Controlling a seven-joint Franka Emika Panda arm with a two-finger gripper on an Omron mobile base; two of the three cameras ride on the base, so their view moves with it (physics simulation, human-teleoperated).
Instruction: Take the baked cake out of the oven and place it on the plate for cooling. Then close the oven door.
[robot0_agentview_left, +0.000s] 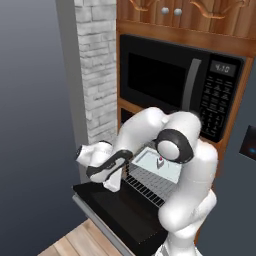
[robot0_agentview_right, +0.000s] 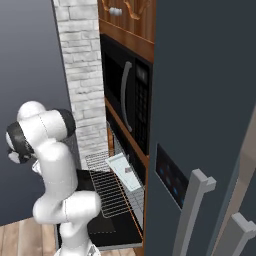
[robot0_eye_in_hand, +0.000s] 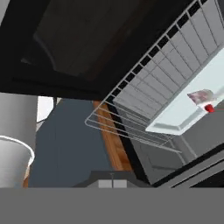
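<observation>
**Left base view: arm doubled over the dropped oven door**

The white arm rises at the lower right, folds hard at its dark elbow joint and reaches left. Its hand hangs low over the oven door (robot0_agentview_left: 120, 212), which lies flat and open. The pincer (robot0_agentview_left: 80, 154) points down from the hand's underside, closed and gripping nothing.

Inside the oven (robot0_agentview_left: 150, 175), a wire rack (robot0_agentview_left: 145, 182) is drawn partway out. On it rests a pale tray (robot0_agentview_left: 157, 167) carrying the cake (robot0_agentview_left: 160, 161), a small piece with a red top. In the hand view the rack (robot0_eye_in_hand: 144, 109) cuts diagonally across, tray (robot0_eye_in_hand: 192, 109) at the right.

Above sits the black microwave (robot0_agentview_left: 175, 85), framed in brown wood cabinetry (robot0_agentview_left: 185, 35). A white brick column (robot0_agentview_left: 97, 70) stands left, with wood flooring (robot0_agentview_left: 75, 242) below. The right base view shows a dark grey refrigerator (robot0_agentview_right: 200, 100) close beside.
</observation>
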